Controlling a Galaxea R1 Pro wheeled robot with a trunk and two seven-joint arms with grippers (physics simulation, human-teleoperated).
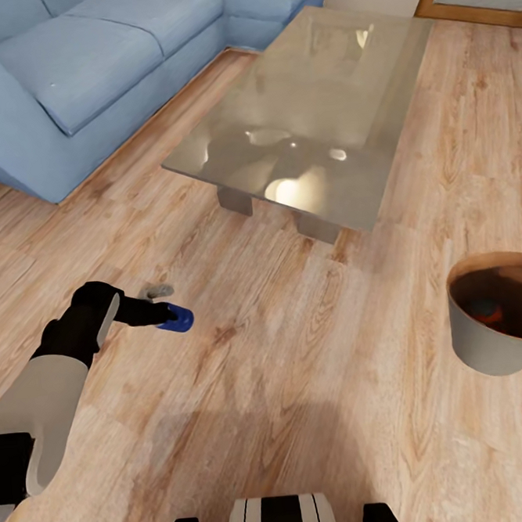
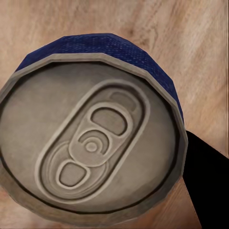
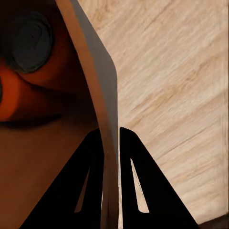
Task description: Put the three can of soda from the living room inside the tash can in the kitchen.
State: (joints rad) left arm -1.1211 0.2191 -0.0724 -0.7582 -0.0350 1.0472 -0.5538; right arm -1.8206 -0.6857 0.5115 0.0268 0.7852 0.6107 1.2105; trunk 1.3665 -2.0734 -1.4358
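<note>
Blue can [image 1: 177, 320] lying sideways in left gripper [image 1: 165, 314], low over wood floor [image 1: 304, 414], silver top facing wrist cam, jaws prob. clamped on it. Right gripper [image 3: 110, 138] pinching bin [image 1: 487, 345] rim; bin well to the right, two orange cans [image 1: 487, 311] inside.

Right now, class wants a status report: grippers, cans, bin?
Left gripper shut on blue can. Right gripper shut on bin rim. Two orange cans inside.
</note>
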